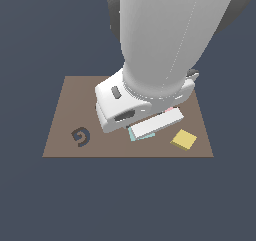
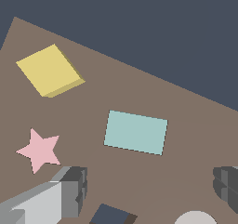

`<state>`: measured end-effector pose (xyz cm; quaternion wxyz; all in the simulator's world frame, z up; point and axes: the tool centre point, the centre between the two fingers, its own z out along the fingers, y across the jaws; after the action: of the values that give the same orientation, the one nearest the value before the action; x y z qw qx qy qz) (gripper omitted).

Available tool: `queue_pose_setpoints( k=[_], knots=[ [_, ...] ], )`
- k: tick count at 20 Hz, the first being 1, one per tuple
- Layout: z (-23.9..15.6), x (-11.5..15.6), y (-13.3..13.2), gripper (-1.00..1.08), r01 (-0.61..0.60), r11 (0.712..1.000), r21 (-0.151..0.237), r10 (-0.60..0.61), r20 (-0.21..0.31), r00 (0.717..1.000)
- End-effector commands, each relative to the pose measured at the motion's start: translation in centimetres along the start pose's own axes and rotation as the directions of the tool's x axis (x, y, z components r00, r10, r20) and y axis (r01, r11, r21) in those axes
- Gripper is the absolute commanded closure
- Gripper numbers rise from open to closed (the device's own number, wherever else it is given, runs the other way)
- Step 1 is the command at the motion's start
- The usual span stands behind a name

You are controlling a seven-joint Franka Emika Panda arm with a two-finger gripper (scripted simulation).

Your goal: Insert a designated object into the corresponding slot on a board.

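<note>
The yellow square block lies flat on the brown board, toward the lower right of the exterior view and close to the board's near edge; nothing touches it. In the wrist view the same block sits in the upper left of the frame, well apart from the fingers, which stand spread with nothing between them: one finger shows at the lower left and the other at the right edge. The arm's bulk fills the upper centre of the exterior view and hides most of the board's middle, so the hand hangs low over the light teal rectangle rather than over the block. The pink star lies just beside the left-hand finger. A dark navy square hole, only partly visible at the bottom edge of the wrist view, is judged to be the slot; a white ring shows near it. The spiral cutout at the lower left of the exterior view is not the target. The block has not yet been grasped; the next move calls for shifting the open fingers across to it.
</note>
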<state>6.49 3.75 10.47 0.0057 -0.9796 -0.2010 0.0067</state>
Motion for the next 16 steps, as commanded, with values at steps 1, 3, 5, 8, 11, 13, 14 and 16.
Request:
queue_pose_setpoints(
  k=[1,3,5,8,11,13,14,16],
  knots=[
    [0.9,1.8,-1.2,-0.92,0.107,0.994,-0.002,-0.107,-0.001,0.994],
    [1.6,3.1,-2.2,-0.92,0.187,0.982,-0.004,-0.187,-0.002,0.982],
    [2.2,4.2,-3.2,-0.92,0.261,0.965,-0.006,-0.261,-0.002,0.965],
    [3.1,5.7,-4.8,-0.92,0.359,0.933,-0.009,-0.359,-0.002,0.933],
    [3.9,6.7,-6.3,-0.92,0.442,0.897,-0.012,-0.442,-0.002,0.897],
    [4.3,7.3,-7.2,-0.92,0.488,0.872,-0.013,-0.488,-0.002,0.873],
    [4.5,7.5,-7.6,-0.92,0.509,0.861,-0.014,-0.509,-0.002,0.861],
    [4.8,7.9,-8.3,-0.92,0.543,0.839,-0.015,-0.544,-0.001,0.839]
  ],
)
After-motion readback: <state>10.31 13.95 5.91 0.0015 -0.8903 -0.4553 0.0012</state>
